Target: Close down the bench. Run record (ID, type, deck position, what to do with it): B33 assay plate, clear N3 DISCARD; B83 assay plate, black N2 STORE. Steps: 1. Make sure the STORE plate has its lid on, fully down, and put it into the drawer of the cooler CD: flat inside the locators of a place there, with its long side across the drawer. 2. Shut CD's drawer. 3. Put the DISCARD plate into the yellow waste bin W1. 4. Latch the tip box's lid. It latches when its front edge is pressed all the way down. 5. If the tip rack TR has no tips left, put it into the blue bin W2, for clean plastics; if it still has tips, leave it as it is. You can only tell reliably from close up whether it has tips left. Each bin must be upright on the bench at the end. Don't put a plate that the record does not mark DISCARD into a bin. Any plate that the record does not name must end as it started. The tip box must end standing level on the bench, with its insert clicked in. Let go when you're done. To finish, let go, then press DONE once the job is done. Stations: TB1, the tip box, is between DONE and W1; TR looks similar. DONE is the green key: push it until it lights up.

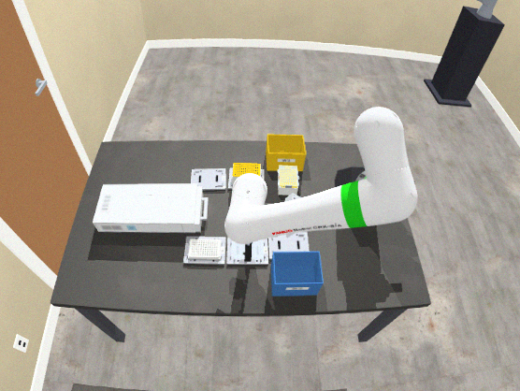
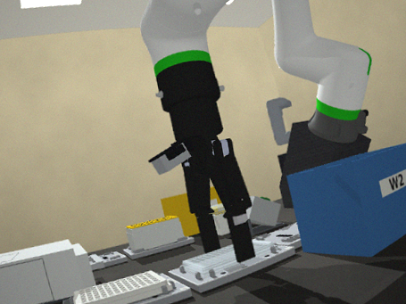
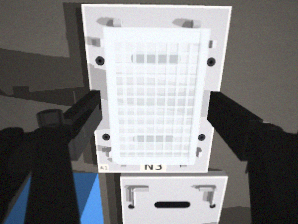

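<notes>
The clear assay plate lies flat in the nest marked N3. My gripper is low over it and open, with one black finger on each long side of the plate. I cannot tell whether the fingers touch it. In the exterior view the fingertips reach down to the level of the plate. In the top view the arm hides part of this nest. The yellow bin W1 stands at the back of the bench.
The blue bin W2 stands just right of the nest. A white plate sits in the nest to the left. The cooler is at the left, with the yellow-topped tip rack and the tip box behind. An empty nest adjoins N3.
</notes>
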Controlling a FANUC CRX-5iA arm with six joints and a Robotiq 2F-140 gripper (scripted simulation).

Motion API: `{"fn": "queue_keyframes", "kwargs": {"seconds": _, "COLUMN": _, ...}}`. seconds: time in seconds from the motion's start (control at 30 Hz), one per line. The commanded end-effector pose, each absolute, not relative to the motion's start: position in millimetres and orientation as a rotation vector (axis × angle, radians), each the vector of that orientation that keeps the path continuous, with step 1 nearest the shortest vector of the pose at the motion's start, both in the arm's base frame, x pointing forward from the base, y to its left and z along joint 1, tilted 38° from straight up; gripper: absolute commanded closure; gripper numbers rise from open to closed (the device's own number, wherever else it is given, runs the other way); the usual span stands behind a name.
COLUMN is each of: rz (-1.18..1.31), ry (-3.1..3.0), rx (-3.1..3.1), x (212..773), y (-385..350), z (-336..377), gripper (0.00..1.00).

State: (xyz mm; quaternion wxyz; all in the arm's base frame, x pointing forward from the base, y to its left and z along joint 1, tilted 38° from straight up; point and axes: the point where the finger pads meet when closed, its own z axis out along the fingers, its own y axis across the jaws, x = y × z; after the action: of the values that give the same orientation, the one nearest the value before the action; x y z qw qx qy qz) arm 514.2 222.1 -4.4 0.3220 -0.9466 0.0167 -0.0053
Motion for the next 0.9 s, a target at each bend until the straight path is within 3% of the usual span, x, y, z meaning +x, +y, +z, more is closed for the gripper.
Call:
{"fn": "queue_keyframes", "kwargs": {"seconds": 0.0, "rz": -0.016, "ry": 0.044, "rx": -2.486, "x": 514.9, "y": 224.0, "z": -7.0, "gripper": 0.30}}
{"fn": "queue_keyframes", "kwargs": {"seconds": 0.87, "rz": -0.016, "ry": 0.044, "rx": -2.486, "x": 514.9, "y": 224.9, "z": -8.1, "gripper": 0.36}}
